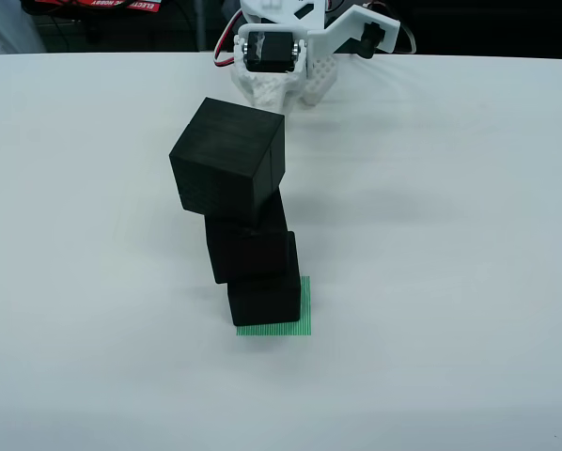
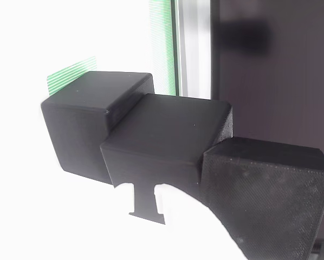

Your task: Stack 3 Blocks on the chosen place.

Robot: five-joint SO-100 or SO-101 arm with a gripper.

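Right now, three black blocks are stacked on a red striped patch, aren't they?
Not quite: the patch is green, not red, as the view from above shows. The three black blocks are indeed stacked on it, each twisted a little from the one below.

Bright, even light is falling from overhead in the view from above, leaving the counter [image 1: 469, 282] nearly washed out to plain white. The blocks [image 1: 248, 225] are casting only a faint, soft shadow toward the right. Their faces are reading as deep matte black with little surface detail. In the close side view the white background is blowing out completely, while the nearest block [image 2: 270, 200] is showing its fine texture sharply. The green stripes [image 2: 70, 73] behind are looking slightly soft
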